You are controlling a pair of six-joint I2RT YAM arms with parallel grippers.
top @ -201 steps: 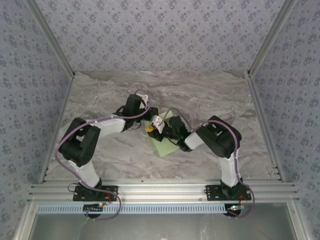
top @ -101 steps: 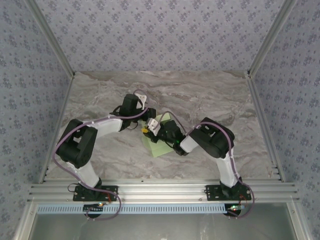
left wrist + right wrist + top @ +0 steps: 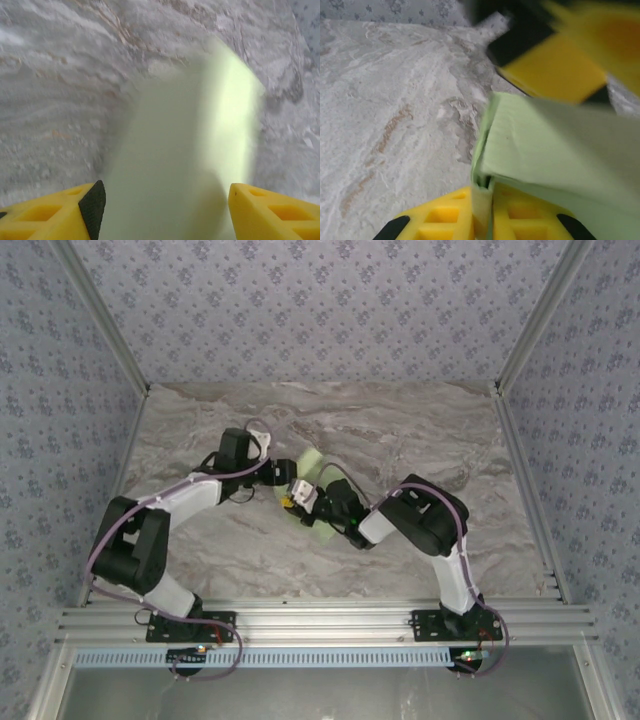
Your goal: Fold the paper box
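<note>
The paper box (image 3: 311,459) lies near the middle of the table (image 3: 430,430), a little toward the far side, and both my grippers meet over it. From above I see only pale green patches of it; my right wrist covers most of the rest.

My right gripper (image 3: 298,498) is clamped on the paper box. In my right wrist camera, a thin edge of the green card (image 3: 555,145) runs down into the narrow slot between my two yellow fingers (image 3: 440,215), which are pressed close on either side of it. From that pinch the card spreads up and to the right as a broad folded layer, with a second layer showing just under its left edge. Its left corner sits raised above the marbled tabletop (image 3: 380,100).

My left gripper (image 3: 283,472) is just beside the box on its left, and its jaws are wide apart. In my left wrist camera, the yellow fingers (image 3: 50,217) sit at the two lower corners, and the green card (image 3: 190,165) fills the gap between them and stretches away over the table. That picture is blurred, so I cannot tell whether either pad touches the card. A brighter strip runs along the card's right side, next to a duller, wider face.

In the right wrist camera, the left gripper (image 3: 555,65) shows as a blurred yellow and black shape just beyond the card's far edge.

Patterned grey walls (image 3: 320,300) surround the table.
</note>
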